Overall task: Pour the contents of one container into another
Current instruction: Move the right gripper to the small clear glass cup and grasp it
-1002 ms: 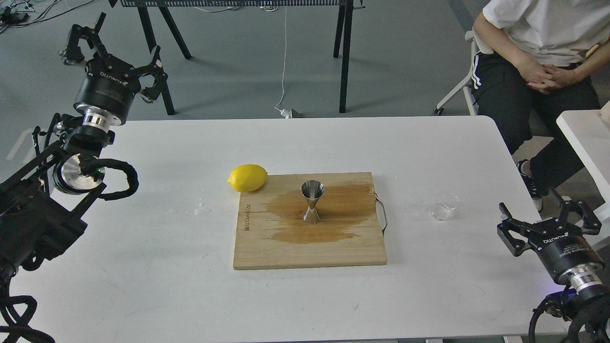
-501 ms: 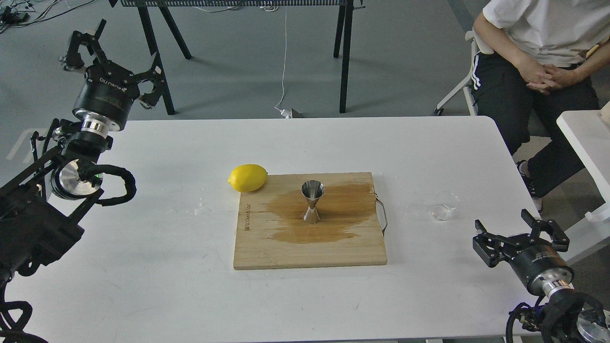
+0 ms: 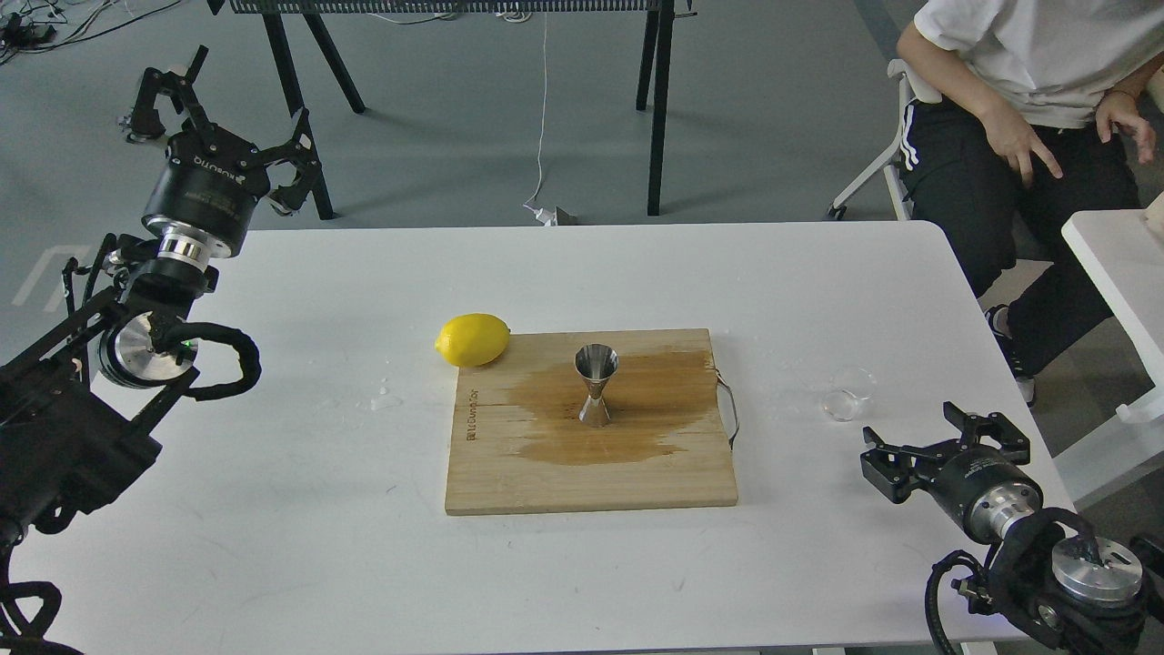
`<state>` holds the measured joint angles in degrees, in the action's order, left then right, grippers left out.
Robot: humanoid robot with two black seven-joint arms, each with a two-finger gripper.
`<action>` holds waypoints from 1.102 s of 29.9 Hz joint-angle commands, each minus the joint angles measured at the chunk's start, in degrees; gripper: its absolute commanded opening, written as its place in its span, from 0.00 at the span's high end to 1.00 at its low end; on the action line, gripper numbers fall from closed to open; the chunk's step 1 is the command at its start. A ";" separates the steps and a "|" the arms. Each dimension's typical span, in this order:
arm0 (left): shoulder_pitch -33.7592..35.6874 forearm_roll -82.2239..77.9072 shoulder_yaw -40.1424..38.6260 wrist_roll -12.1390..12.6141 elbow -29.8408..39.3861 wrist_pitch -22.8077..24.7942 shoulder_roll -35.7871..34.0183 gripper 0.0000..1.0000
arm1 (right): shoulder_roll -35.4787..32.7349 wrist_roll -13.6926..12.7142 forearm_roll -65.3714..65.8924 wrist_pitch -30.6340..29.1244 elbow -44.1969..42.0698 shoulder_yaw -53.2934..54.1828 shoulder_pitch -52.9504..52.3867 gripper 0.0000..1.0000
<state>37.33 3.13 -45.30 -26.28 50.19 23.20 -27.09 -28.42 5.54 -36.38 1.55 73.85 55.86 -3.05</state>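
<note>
The clear glass cup (image 3: 847, 394) stands on the white table right of the wooden board. The steel jigger (image 3: 596, 385) stands upright in the middle of the board (image 3: 509, 473), inside a dark wet stain. My right gripper (image 3: 941, 438) is open and empty, low over the table a short way in front of and to the right of the cup, not touching it. My left gripper (image 3: 221, 111) is open and empty, raised beyond the table's far left corner, far from both containers.
A yellow lemon (image 3: 472, 339) lies at the board's far left corner. Small water drops (image 3: 386, 398) sit left of the board. A seated person (image 3: 1028, 82) is at the far right, beside a second white table (image 3: 1114, 264). Black trestle legs (image 3: 657, 100) stand behind.
My right gripper has moved left and inward toward the cup, the arm swinging lower. My left gripper barely shifted. The person unclasped their hands.
</note>
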 commanded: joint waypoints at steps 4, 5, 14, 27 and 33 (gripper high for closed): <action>0.02 -0.05 0.21 0.09 -0.01 0.00 0.02 0.00 | 6.70 -1.41 1.66 -5.50 -8.98 0.13 -2.84 0.00; 0.02 -0.05 0.21 0.09 -0.01 0.00 -0.07 0.00 | 7.32 -1.41 1.66 -5.94 -9.60 0.13 -2.93 0.00; -0.07 -0.05 0.21 0.27 -0.53 0.00 -0.07 0.00 | 9.25 -1.58 1.75 -7.00 -16.71 0.13 -6.18 0.01; -0.42 -0.05 0.47 0.27 -0.62 0.88 0.02 0.00 | 13.21 -2.55 1.84 -7.09 -22.00 -0.05 -9.78 0.01; -0.42 -0.14 0.56 0.18 -0.71 0.88 -0.07 0.00 | 13.82 -2.55 1.92 -8.67 -22.17 -0.14 -9.78 0.04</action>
<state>36.87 3.03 -44.75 -26.01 49.49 24.07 -27.21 -14.91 2.96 -34.52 -6.67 51.71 55.82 -12.82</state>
